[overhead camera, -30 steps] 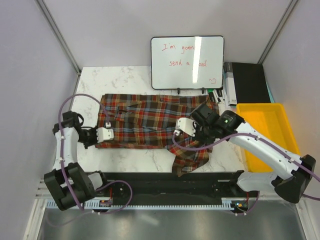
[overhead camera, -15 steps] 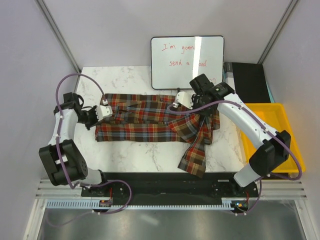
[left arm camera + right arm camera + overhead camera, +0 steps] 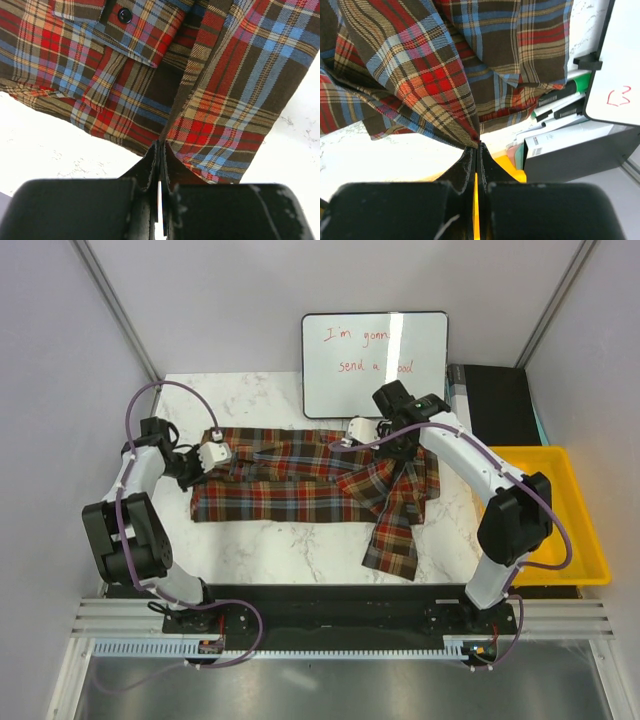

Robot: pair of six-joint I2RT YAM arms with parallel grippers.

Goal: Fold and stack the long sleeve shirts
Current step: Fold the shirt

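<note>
shirt [image 3: 290,490] hem folded rearward | left pincer [image 3: 220,454], right pincer [image 3: 376,425] pinching shirt | whiteboard [image 3: 375,380]: "i'm gonn", "send a"

The top camera looks steeply down from high above the near edge onto the whole white marble counter [image 3: 270,405]. The left wrist camera peers past the left pincer [image 3: 159,150] and the right wrist camera past the right pincer [image 3: 477,147]. Both sit very close to the red, brown and blue plaid flannel shirt [image 3: 290,485], which all three views share.
</note>
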